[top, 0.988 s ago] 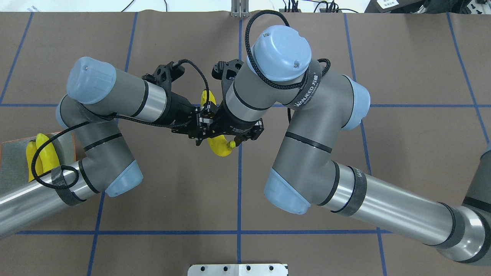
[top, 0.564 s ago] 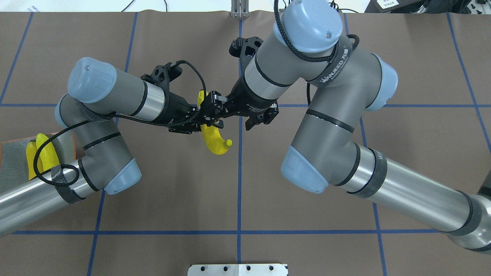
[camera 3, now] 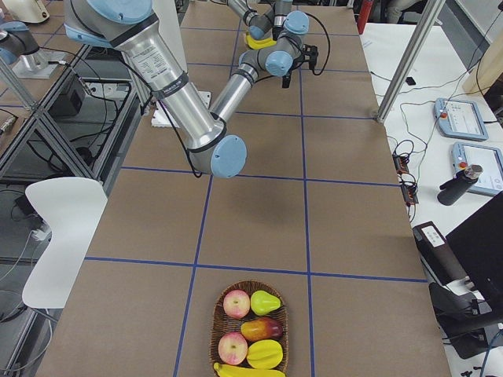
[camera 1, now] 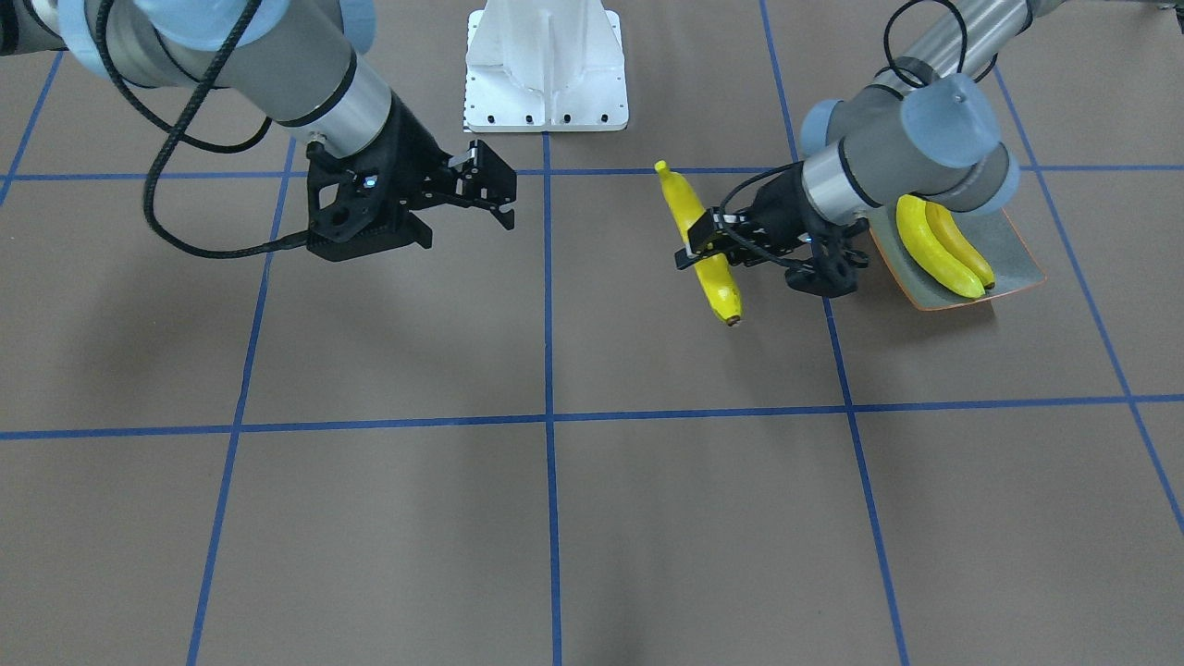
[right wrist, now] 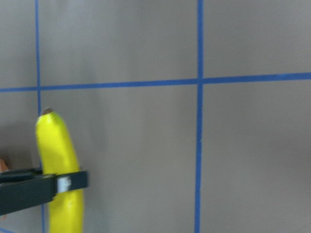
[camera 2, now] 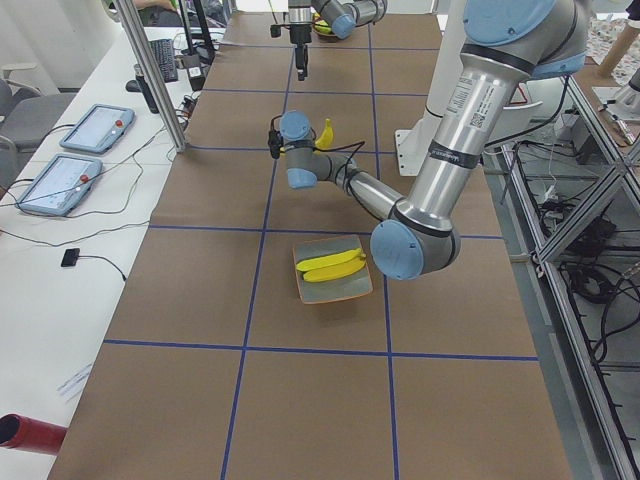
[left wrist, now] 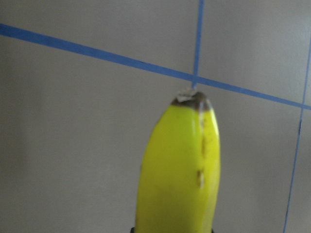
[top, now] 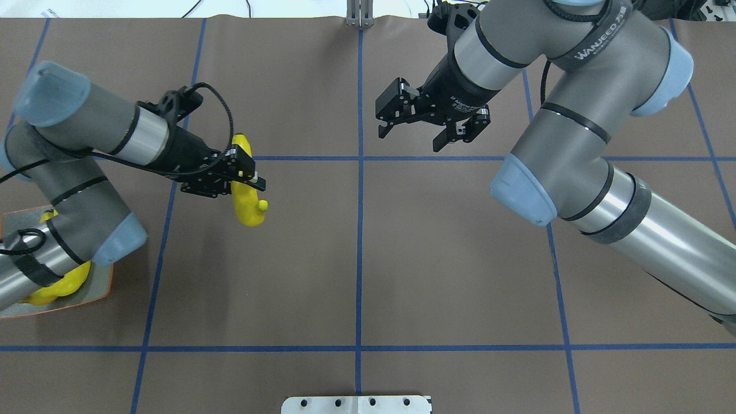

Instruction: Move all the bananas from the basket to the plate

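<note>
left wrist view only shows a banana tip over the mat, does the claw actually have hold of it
Observer: Yes, the left claw is shut around the middle of the held banana.
Operator: anything on the plate yet
Observer: The plate holds two bananas, side by side, next to the left arm's wrist.
Operator: what's left in the basket
Observer: The basket holds one banana at its near edge, among other fruit.
</note>
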